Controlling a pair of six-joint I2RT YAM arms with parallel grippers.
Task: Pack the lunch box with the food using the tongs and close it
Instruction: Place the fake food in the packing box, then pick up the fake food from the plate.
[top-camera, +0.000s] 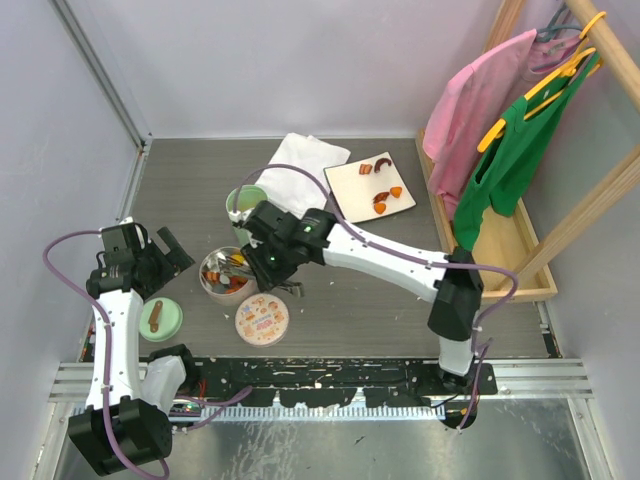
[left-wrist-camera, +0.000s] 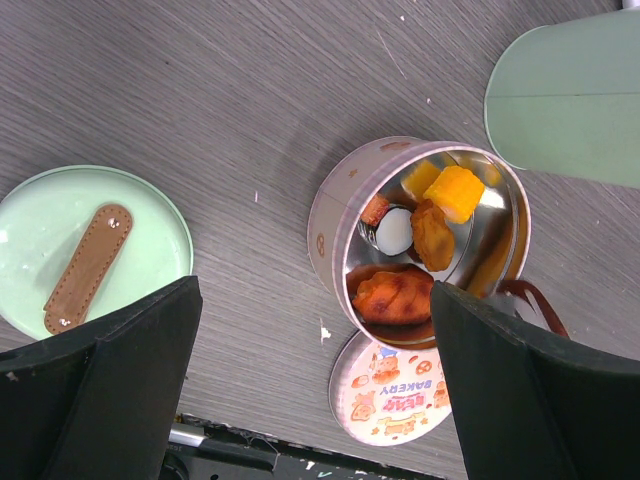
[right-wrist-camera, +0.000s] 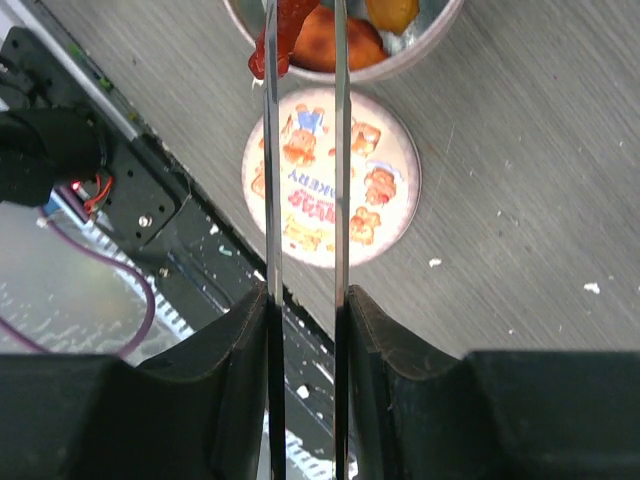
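The lunch box (top-camera: 207, 281) is a round metal tin left of the table's middle; in the left wrist view its wall (left-wrist-camera: 335, 205) rings orange, yellow and brown food (left-wrist-camera: 395, 295). My right gripper (right-wrist-camera: 305, 300) is shut on the tongs (right-wrist-camera: 340, 150). Their tips pinch a red piece (right-wrist-camera: 280, 35) over the tin's rim (right-wrist-camera: 420, 50). In the top view this gripper (top-camera: 262, 262) hangs just right of the tin. More food (top-camera: 383, 197) lies on a white plate (top-camera: 345, 180) at the back. My left gripper (left-wrist-camera: 315, 300) is open and holds nothing, left of the tin (top-camera: 165, 255).
A round printed "Bakery" lid (top-camera: 262, 319) lies flat in front of the tin. A mint-green lid (top-camera: 160, 320) with a brown knob lies at the near left. A mint-green container (top-camera: 243, 205) and a white cloth (top-camera: 305, 160) sit behind. A wooden clothes rack (top-camera: 520, 180) stands on the right.
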